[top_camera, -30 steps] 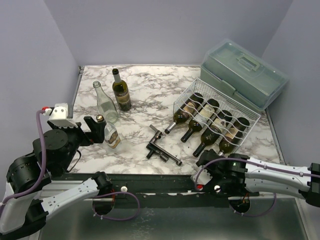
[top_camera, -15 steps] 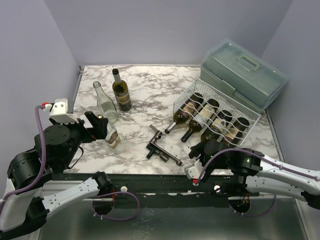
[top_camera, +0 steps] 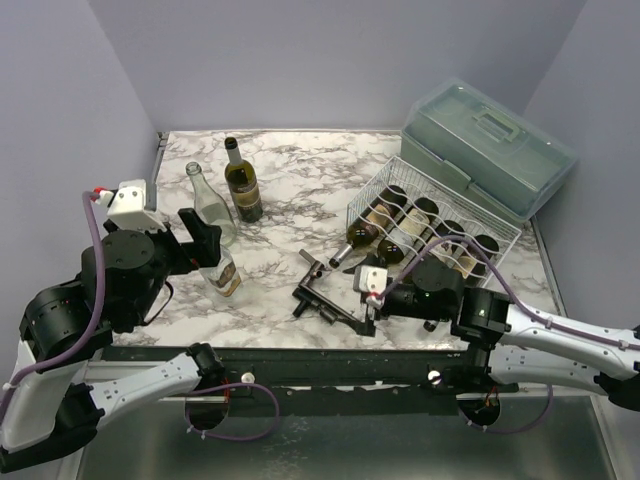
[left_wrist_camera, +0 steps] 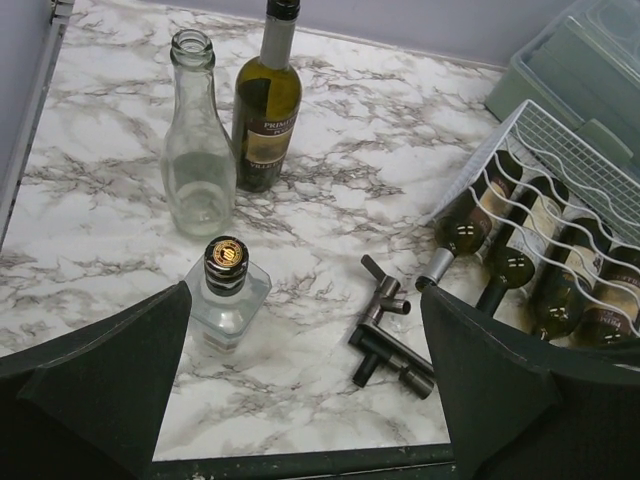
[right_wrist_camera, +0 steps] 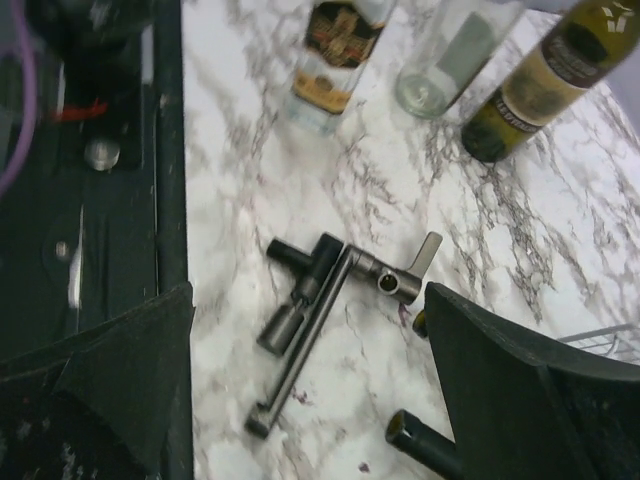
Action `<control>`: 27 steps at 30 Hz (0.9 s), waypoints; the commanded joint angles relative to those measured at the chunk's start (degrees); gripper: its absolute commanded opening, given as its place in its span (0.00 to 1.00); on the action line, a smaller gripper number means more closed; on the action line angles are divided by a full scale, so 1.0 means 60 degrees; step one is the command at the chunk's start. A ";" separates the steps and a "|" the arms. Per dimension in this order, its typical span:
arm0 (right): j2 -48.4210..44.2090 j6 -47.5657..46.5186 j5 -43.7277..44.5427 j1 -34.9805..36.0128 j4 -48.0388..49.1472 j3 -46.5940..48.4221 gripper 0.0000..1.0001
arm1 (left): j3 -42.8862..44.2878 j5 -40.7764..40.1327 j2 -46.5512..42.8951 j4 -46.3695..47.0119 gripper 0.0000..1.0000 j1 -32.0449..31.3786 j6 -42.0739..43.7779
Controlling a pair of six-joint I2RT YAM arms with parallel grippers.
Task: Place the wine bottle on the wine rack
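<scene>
Four bottles racked, three standing, both pincers spread and holding nothing.
Four lie in the wine rack [left_wrist_camera: 560,140], off to the right of the left pincer [left_wrist_camera: 305,295]. Ahead of it stand one dark wine bottle [left_wrist_camera: 267,110], one clear bottle [left_wrist_camera: 198,170] and, nearest, one small gold-capped bottle [left_wrist_camera: 228,295]. Right pincer [right_wrist_camera: 308,290] reaches left, well above the table [left_wrist_camera: 330,170], one metal tool [right_wrist_camera: 330,285] just ahead.

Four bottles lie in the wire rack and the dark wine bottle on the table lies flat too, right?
No: the dark wine bottle stands upright on the table, as the left wrist view shows. Four bottles do lie in the wire rack.
</scene>
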 commanded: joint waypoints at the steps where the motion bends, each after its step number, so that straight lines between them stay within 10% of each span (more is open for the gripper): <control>1: 0.0577 0.4226 0.1913 -0.0017 0.2927 -0.0006 1.00 | 0.0444 -0.0497 0.0393 -0.0680 0.99 -0.0071 -0.0066; 10: 0.1139 0.7976 0.4739 -0.0019 0.3333 0.0035 1.00 | 0.0424 -0.0768 0.1408 -0.0746 0.99 -0.0069 0.0047; 19: 0.2128 0.8476 0.5440 -0.0019 0.0825 0.1294 1.00 | 0.1062 -0.2527 0.3356 -0.0455 0.99 0.0124 0.0914; 27: 0.2214 0.8614 0.5828 -0.0012 -0.0272 0.2286 1.00 | 0.2006 0.0932 0.5063 0.0543 0.99 0.3987 0.1912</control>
